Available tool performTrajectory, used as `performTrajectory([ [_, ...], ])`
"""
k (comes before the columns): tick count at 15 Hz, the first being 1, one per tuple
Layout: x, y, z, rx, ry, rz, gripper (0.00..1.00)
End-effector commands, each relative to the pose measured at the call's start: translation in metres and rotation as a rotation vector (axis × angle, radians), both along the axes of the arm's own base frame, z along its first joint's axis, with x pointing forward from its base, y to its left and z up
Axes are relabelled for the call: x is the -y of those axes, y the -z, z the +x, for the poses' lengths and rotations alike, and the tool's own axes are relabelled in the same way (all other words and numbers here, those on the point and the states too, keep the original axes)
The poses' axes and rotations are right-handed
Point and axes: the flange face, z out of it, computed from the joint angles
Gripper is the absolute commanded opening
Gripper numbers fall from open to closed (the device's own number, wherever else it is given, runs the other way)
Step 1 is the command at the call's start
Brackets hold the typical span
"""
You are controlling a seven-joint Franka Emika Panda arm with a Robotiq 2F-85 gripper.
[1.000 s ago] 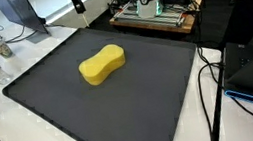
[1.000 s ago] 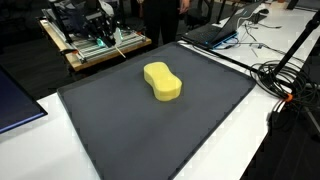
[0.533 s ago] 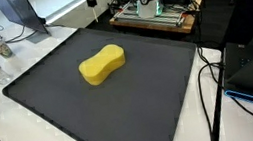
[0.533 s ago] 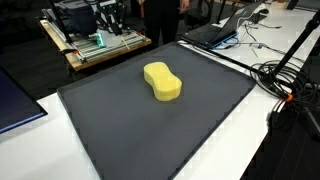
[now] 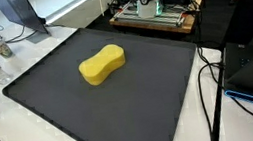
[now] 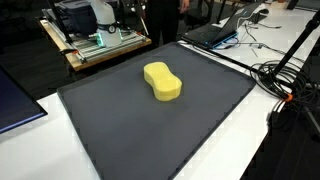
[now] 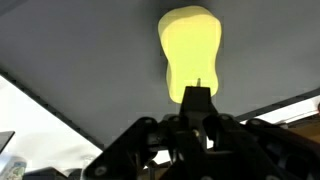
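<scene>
Gripper (image 7: 199, 93) up high, sponge (image 7: 190, 48) untouched.
Jaws clenched on a thin pale stick (well clear of the sponge); the sponge lies alone on the dark mat (image 5: 156, 101), not grasped.

We see a dark mat (image 5: 151, 97) spread beneath the pincer (image 7: 200, 93), covering most of the white table (image 5: 32, 49). Near the pincer, past the mat's far edge, sits a wooden rack (image 5: 154, 16) of gear; black cables (image 6: 285, 80) lie right beside it
</scene>
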Motion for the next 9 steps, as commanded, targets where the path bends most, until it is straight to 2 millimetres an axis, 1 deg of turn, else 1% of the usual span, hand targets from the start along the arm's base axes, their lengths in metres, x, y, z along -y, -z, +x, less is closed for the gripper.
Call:
performTrajectory([
  [1,-0.05,-0.007,-0.004,0.018,-0.099,-0.08,0.04],
  [2,-0.065,-0.005,-0.005,0.011,-0.166,-0.089,0.04],
  [3,-0.046,-0.001,-0.001,0.003,-0.104,-0.058,0.16],
  [4,-0.059,-0.001,-0.003,0.003,-0.136,-0.065,0.16],
  [5,-0.066,-0.001,-0.003,0.003,-0.153,-0.068,0.16],
  [9,-0.067,-0.001,-0.004,0.003,-0.16,-0.071,0.16],
])
